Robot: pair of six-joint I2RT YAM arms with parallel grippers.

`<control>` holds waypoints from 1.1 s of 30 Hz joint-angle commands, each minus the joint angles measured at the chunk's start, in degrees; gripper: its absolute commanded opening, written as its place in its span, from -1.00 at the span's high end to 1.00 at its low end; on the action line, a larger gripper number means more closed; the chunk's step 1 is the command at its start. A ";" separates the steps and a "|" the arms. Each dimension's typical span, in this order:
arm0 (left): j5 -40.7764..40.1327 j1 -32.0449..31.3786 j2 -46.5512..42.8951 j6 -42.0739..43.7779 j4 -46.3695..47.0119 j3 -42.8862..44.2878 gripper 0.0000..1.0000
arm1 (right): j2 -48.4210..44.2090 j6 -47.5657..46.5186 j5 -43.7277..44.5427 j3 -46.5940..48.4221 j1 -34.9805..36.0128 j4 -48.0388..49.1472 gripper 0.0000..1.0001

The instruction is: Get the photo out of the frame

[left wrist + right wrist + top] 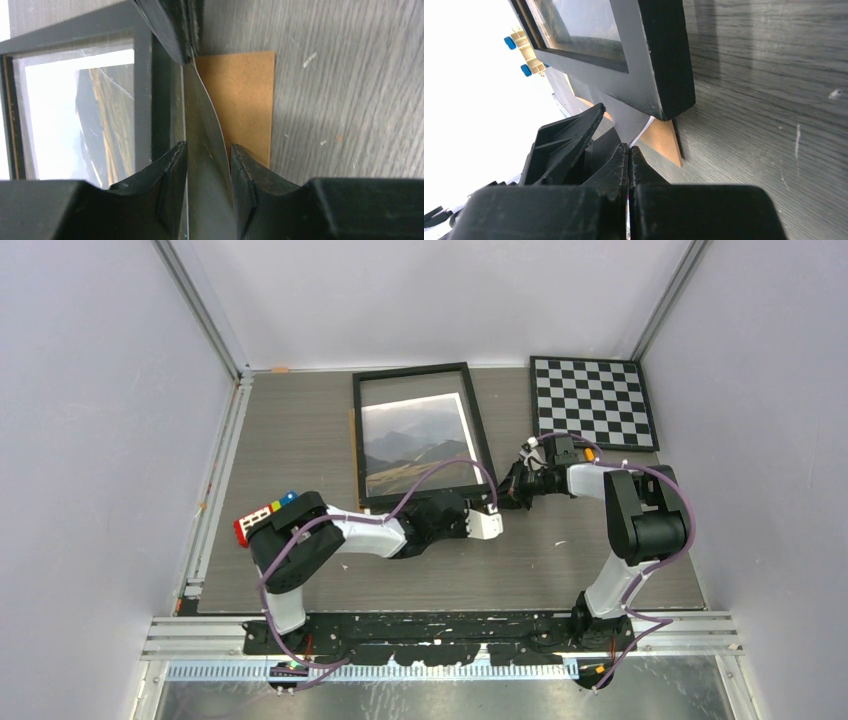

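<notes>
While the right claw pinches the photo (202, 150), the frame (421, 435) lies flat.

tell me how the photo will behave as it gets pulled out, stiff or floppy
Probably floppy: in the left wrist view the photo bows in a curve between the left hand's fingers. It looks thin and light, so likely easy to crease. The right hand pinches its edge beside the frame; the glossy surface may slip.
</notes>
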 commanded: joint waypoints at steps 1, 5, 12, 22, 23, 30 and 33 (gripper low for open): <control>-2.50 0.31 -2.67 1.10 -1.94 -2.40 0.28 | -1.23 -1.46 -1.87 2.01 -0.32 -0.19 0.99; -4.49 0.85 -3.37 0.15 -3.69 -3.36 0.35 | -1.09 -2.01 -1.90 2.32 -0.31 -0.75 0.99; -5.81 1.13 -3.51 0.05 -4.17 -4.26 0.28 | -0.43 -3.12 -1.96 3.15 -0.33 -2.35 0.99; 0.07 1.44 -6.12 -1.97 -14.06 0.79 1.00 | 0.12 -7.11 -3.52 5.00 -0.31 -7.53 0.46; 1.08 1.44 -6.91 -2.13 -15.49 1.32 1.00 | -0.20 -7.83 -3.32 5.05 -0.32 -8.25 0.31; 9.39 1.44 -12.39 -2.67 -29.53 5.09 1.00 | -0.58 -16.31 -1.92 8.07 -1.76 -17.76 -0.04; 11.49 1.51 -14.55 -3.54 -35.27 6.61 1.00 | 0.62 -19.98 -2.00 9.86 -3.28 -22.26 -0.07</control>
